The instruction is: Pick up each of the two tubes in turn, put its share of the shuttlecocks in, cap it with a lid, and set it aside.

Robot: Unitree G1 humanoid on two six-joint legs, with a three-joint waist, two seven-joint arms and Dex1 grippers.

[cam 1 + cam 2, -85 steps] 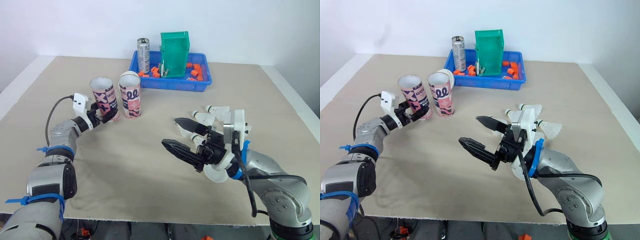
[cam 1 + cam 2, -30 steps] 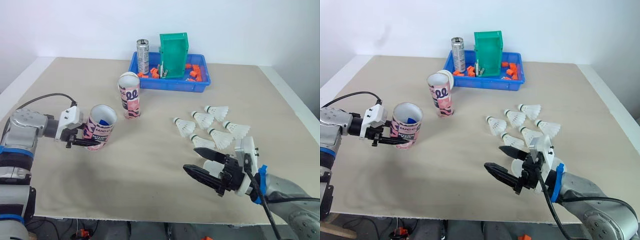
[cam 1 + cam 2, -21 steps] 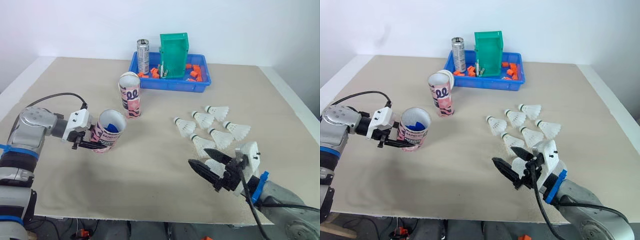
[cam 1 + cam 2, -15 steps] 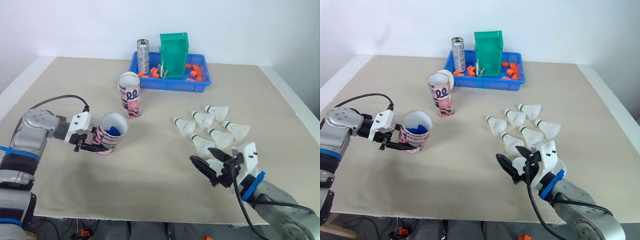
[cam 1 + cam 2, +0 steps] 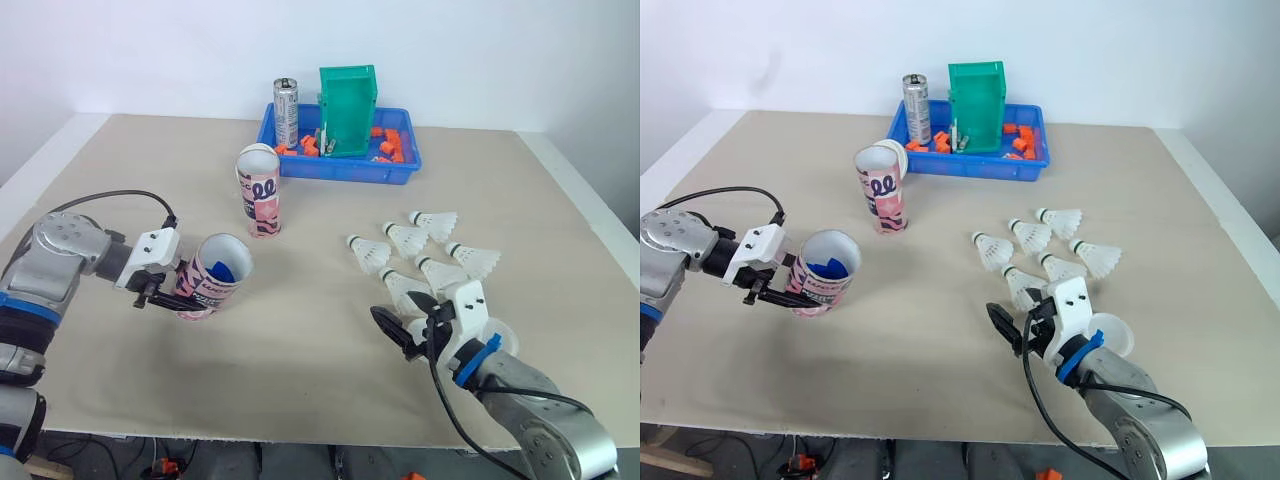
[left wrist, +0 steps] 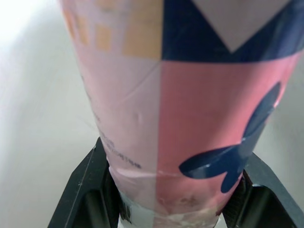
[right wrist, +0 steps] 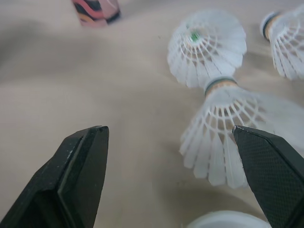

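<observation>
Tube gripped in left jaws, blue inside in eye view, right jaws spread near shuttlecock

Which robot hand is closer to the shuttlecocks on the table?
Right. The right gripper hangs open just beside the nearest shuttlecock; the left gripper is far off on the other side, gripping the pink tube.
</observation>
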